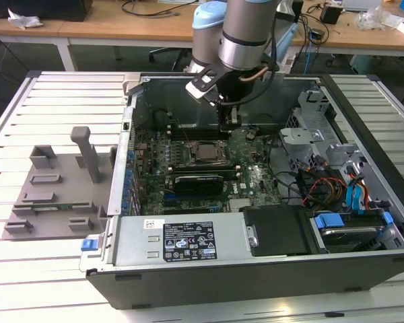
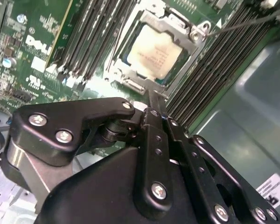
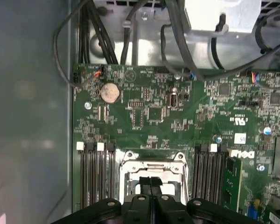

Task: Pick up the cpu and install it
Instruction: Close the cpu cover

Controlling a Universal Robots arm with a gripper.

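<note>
My gripper (image 2: 154,100) has its fingers pressed together with nothing between them, poised just above the socket frame (image 2: 122,70). The cpu (image 2: 154,52) already lies inside that frame on the motherboard (image 3: 177,116). I judge seating matters most here: it should sit flat with corners aligned, and I'd avoid any sideways nudge.

The arm is a silver-grey metal tube (image 1: 246,30) with rounded joints and a pale blue cap (image 1: 207,17). Under it sits a black wrist block (image 1: 241,84) carrying a small black bracket with a white edge (image 1: 202,86). A thin black cable (image 1: 277,54) loops alongside. The matte black pincer (image 2: 151,94) is built of rounded link plates (image 2: 70,123) and narrow bars, pinned with bright silver screws (image 2: 37,120). A dull steel collar (image 2: 13,158) lies behind them.
</note>
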